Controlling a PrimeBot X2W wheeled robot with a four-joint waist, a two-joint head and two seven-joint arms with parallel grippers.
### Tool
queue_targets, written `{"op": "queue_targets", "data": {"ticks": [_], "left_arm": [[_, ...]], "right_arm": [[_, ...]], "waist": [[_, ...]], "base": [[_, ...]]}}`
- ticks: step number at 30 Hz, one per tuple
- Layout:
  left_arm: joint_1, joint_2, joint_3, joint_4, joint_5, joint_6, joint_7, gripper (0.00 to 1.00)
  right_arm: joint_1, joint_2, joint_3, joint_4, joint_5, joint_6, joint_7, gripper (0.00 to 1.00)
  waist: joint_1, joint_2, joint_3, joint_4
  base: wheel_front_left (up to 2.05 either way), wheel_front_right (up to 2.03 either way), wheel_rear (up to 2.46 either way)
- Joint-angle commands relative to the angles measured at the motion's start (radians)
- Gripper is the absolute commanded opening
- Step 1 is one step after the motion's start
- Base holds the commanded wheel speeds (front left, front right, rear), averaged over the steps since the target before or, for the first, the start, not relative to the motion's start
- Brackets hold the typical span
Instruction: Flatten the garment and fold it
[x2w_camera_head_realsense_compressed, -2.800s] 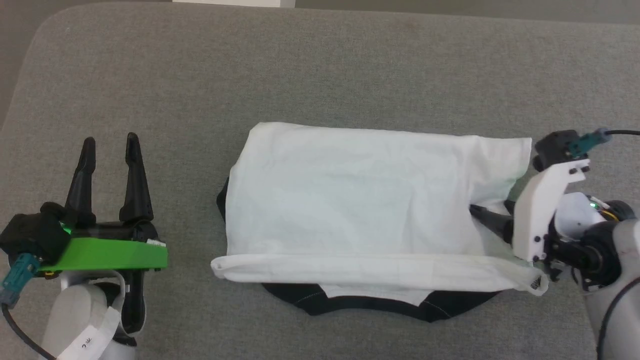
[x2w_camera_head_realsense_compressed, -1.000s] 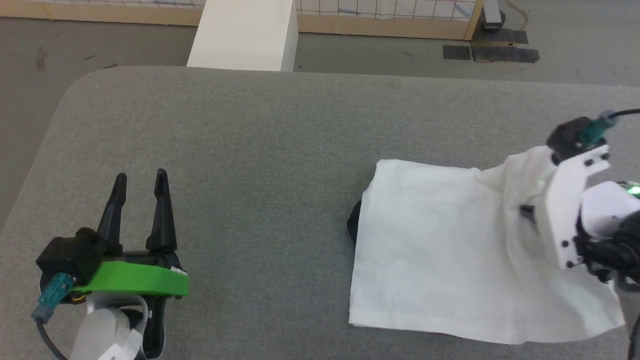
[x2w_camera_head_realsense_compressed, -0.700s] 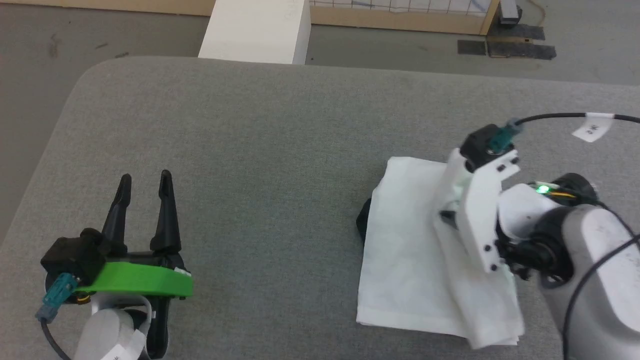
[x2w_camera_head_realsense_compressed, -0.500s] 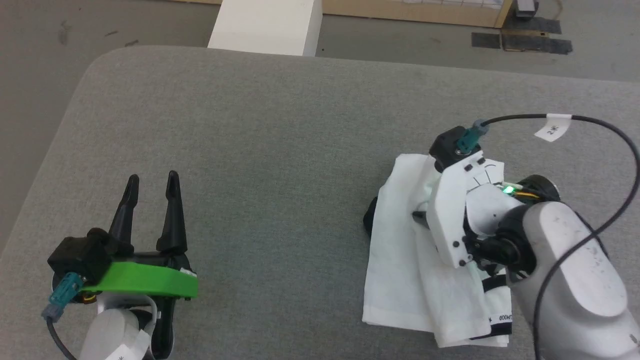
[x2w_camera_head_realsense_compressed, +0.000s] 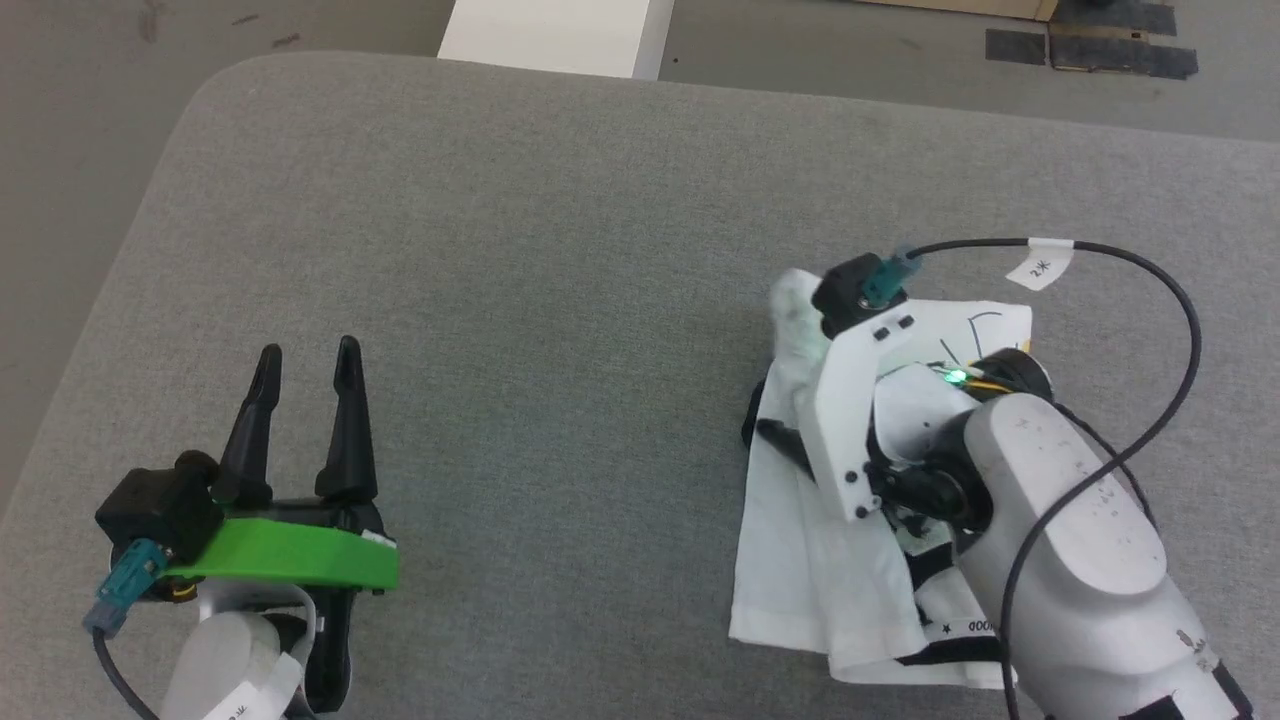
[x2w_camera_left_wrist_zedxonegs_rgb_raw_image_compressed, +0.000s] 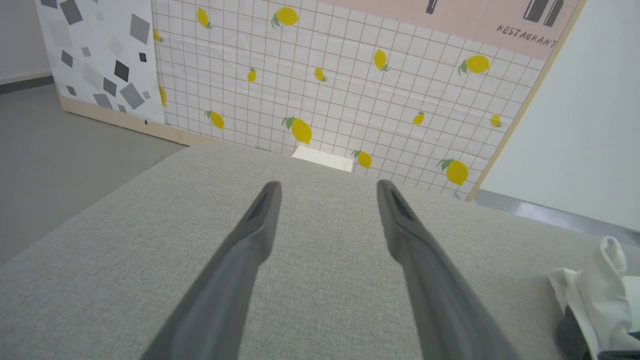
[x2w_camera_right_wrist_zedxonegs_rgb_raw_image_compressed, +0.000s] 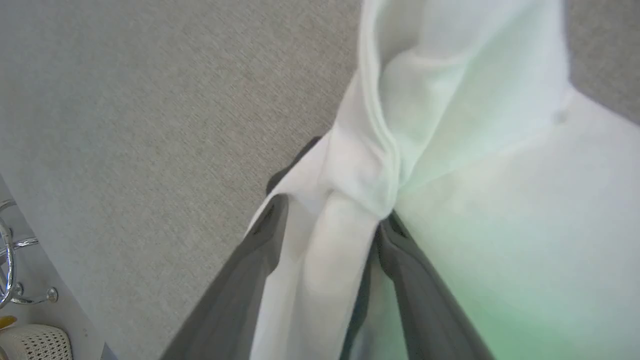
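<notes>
The right gripper (x2w_camera_right_wrist_zedxonegs_rgb_raw_image_compressed: 332, 212) has its fingers (x2w_camera_right_wrist_zedxonegs_rgb_raw_image_compressed: 240, 280) spread, with a bunched ridge of the garment (x2w_camera_right_wrist_zedxonegs_rgb_raw_image_compressed: 500, 200) lying between them and touching both inner faces. Whether any of it is still nipped cannot be told, but the gap looks as wide as the idle gripper's.

The main risk sits there. If the arm pulls back along its own line while the ridge clings to a finger, the top layer would probably be dragged off and the fold undone. A lift straight up first looks safer.

The fold itself is untidy. In the head view the garment (x2w_camera_head_realsense_compressed: 790, 540) lies on the right half of the desk (x2w_camera_head_realsense_compressed: 500, 250), close to its near edge. The layers are askew, a hump stands up at the far left corner, and black trim pokes out at the left and along the near right. Left as it is, the hump may spring open.

The right forearm rests across the right part of the garment and hides it, so the state of that side is unknown. The wrist cable (x2w_camera_head_realsense_compressed: 1150, 290) loops above the cloth and could catch it on a turn.

The left gripper (x2w_camera_head_realsense_compressed: 308, 350) hovers well apart at the near left, its fingers spread and empty. A white block (x2w_camera_head_realsense_compressed: 550, 35) stands beyond the far edge, out of the way.
</notes>
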Motion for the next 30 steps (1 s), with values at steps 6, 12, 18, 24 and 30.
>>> {"op": "queue_targets", "data": {"ticks": [6,12,18,24,30], "left_arm": [[0.006,0.002,-0.001,0.012,0.005,-0.007,-0.004,1.00],[0.030,0.005,-0.004,0.013,0.013,-0.007,-0.004,1.00],[0.050,0.005,-0.003,0.007,0.025,-0.007,-0.004,1.00],[0.046,0.007,-0.011,-0.003,0.023,-0.007,-0.004,1.00],[0.033,0.012,-0.020,-0.003,0.011,-0.007,-0.004,1.00]], "right_arm": [[-0.037,-0.003,0.063,-0.044,0.040,-0.001,-0.067,1.00],[0.002,-0.047,0.015,-0.158,0.033,-0.001,-0.118,1.00],[0.130,-0.085,-0.131,-0.263,-0.107,-0.001,-0.086,1.00],[0.262,-0.028,-0.255,-0.320,-0.250,-0.001,-0.049,1.00],[0.306,0.032,-0.306,-0.276,-0.317,-0.001,-0.066,1.00]], "waist": [[0.0000,0.0000,-0.057,-0.039],[0.0000,0.0000,-0.114,-0.085],[0.0000,0.0000,-0.143,-0.123],[0.0000,0.0000,-0.114,-0.127],[0.0000,0.0000,-0.074,-0.110]], "base": [[0.00,0.00,0.00],[0.00,0.00,0.00],[0.00,0.00,0.00],[0.00,0.00,0.00],[0.00,0.00,0.00]]}}
